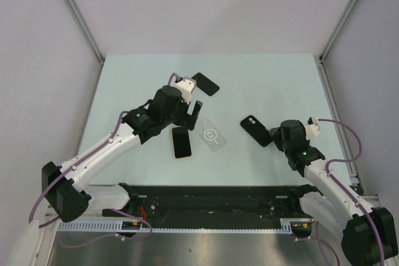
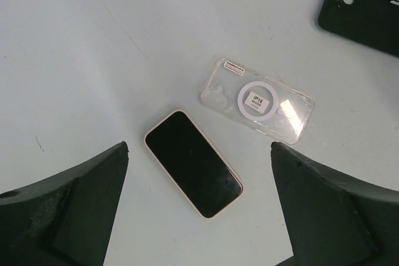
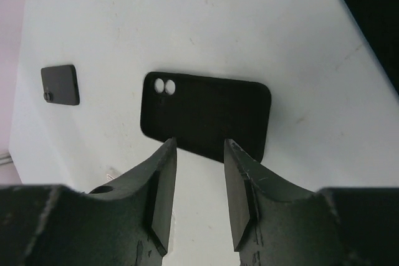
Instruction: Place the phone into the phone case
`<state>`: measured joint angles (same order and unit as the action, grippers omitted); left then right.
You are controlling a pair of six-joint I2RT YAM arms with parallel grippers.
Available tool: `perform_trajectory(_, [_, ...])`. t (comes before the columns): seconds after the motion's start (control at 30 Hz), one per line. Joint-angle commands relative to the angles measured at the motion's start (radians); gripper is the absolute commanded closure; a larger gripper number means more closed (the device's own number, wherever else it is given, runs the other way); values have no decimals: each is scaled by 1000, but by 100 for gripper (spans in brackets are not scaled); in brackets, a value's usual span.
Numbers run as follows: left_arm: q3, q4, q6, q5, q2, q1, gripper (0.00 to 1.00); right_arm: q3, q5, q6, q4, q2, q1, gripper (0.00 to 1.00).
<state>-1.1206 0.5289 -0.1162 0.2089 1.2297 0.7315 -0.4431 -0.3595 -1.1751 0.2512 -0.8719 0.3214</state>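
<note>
The phone [image 1: 181, 142] lies flat and screen-up on the table [image 1: 274, 85], outside any case. The clear case [image 1: 211, 135] lies just beside it at 3 o'clock in the top view, apart from it, with a white ring and label showing. The left gripper [image 1: 190, 116] hangs above the table at 12 o'clock from the phone. Its fingers [image 2: 75, 204] are spread wide and grasp nothing, and its wrist view shows the phone [image 2: 193, 163] between them with the clear case [image 2: 257, 101] at 2 o'clock from it. A black case [image 1: 257, 130] lies at 3 o'clock from the clear case. The right gripper [image 3: 199, 147] sits at its near edge, fingers [image 3: 163, 179] released with a narrow gap, holding nothing. A second black case [image 1: 205, 83] lies at 12 o'clock from the clear case.
</note>
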Motion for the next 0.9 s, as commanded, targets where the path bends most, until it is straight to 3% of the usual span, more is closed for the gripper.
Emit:
perform_trajectory(0.0, [-51, 6, -16, 18, -7, -4, 0, 20, 7, -11, 77, 60, 10, 58])
perform_trajectory(0.13, [-42, -3, -17, 20, -24, -6, 0, -8, 47, 171, 37, 77, 4, 44])
perform_trajectory(0.23, [-28, -15, -20, -3, -32, -4, 0, -81, 137, 473, -75, -10, -42, 37])
perform_trajectory(0.27, [-22, -17, -20, -9, -35, -6, 0, -120, 134, 615, -60, -38, -51, 34])
perform_trajectory(0.4, [-24, -18, -25, -16, -38, -3, 0, -304, 48, 893, 77, -189, -106, 22])
perform_trajectory(0.5, [-27, -17, -33, -35, -42, -3, 0, -419, 120, 1049, 160, -289, -183, 17])
perform_trajectory(0.6, [-15, -27, -45, -68, -49, -4, 0, -488, 102, 1101, 232, -389, -275, 13])
perform_trajectory(0.73, [24, -59, -80, -114, -41, -3, 0, -523, 142, 1199, 299, -460, -353, 0])
perform_trajectory(0.87, [24, -52, -92, -144, -12, 3, 0, -536, 218, 1242, 368, -496, -456, 0])
